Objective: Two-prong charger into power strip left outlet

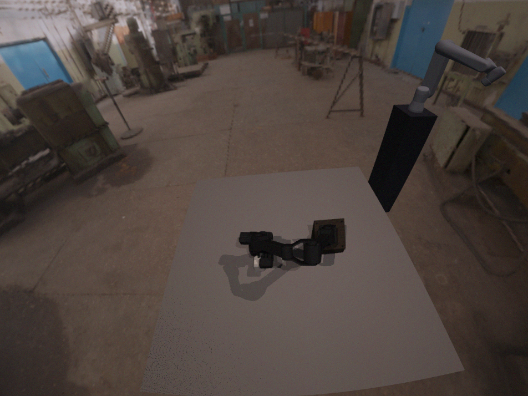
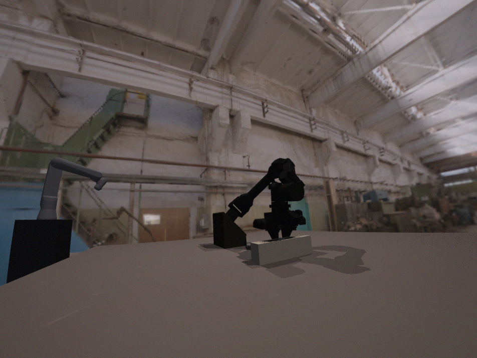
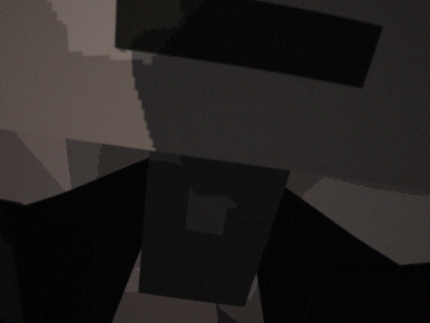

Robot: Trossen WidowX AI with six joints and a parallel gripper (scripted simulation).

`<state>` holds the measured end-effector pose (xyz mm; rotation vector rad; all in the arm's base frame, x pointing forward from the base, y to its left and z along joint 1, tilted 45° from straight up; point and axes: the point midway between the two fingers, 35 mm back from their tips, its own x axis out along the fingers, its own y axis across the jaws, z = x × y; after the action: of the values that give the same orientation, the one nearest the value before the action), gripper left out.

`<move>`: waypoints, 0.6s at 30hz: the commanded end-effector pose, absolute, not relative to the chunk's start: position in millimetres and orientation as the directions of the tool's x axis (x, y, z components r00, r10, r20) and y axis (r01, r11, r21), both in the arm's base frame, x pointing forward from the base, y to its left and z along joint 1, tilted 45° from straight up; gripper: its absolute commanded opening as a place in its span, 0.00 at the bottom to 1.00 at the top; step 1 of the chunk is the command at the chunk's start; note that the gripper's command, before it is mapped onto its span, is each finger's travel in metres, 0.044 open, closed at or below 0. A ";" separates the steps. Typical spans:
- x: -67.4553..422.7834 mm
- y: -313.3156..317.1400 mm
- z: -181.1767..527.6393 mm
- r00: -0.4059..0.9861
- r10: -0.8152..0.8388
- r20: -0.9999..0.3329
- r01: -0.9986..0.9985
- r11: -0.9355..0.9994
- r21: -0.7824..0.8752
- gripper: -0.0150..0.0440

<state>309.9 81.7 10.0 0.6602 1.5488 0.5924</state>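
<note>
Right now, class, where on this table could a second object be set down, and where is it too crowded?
Bare room: the wide near stretch of the table in front of the arm's shadow, and the far strip behind the arm. Crowded: the middle, where the gripper, shut on the charger, stands over the power strip, with the arm's base close beside.
</note>
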 end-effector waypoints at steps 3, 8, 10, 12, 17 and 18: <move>321.3 81.7 10.7 -0.022 0.712 -0.702 0.044 0.702 0.710 0.25; 320.8 81.8 10.7 -0.022 0.712 -0.702 0.044 0.702 0.710 0.25; 320.6 81.8 10.6 -0.022 0.712 -0.702 0.044 0.702 0.710 0.25; 320.3 81.9 10.6 -0.022 0.712 -0.702 0.045 0.702 0.710 0.25; 319.7 82.0 10.6 -0.023 0.712 -0.702 0.045 0.702 0.710 0.25; 319.5 82.0 10.6 -0.023 0.712 -0.702 0.045 0.702 0.710 0.25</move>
<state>311.8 82.0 9.6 0.6600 1.5494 0.5926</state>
